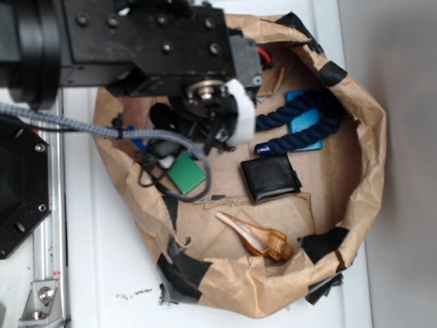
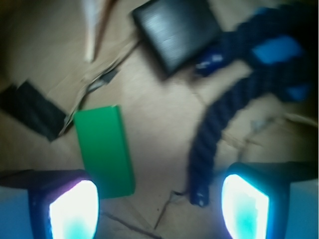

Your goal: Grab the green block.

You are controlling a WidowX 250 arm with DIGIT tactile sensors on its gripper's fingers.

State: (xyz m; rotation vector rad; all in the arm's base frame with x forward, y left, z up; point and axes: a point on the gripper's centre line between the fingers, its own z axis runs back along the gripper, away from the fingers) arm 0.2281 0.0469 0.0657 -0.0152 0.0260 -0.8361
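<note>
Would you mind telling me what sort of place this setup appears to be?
Probably a lab-style robot test bench: a taped brown paper bin on a white table holds assorted test objects, such as the green block, and the open gripper hovers above.

Arm (image 1: 136,41): matte black, boxy housing with small round screw heads across its top face; a ribbed black cylinder at the left end. Wrist joint shows a round silver hub (image 1: 205,92). White strap (image 1: 242,113) wrapped around the wrist section. Red wires (image 1: 265,56) peek out at the housing's right edge. Grey braided cable (image 1: 75,124) runs from the left and loops below the wrist; thinner black wires (image 1: 147,174) tangle beside it. Gripper (image 2: 159,206): two black-framed fingers with pads (image 2: 75,211) glowing pale cyan-white.
</note>
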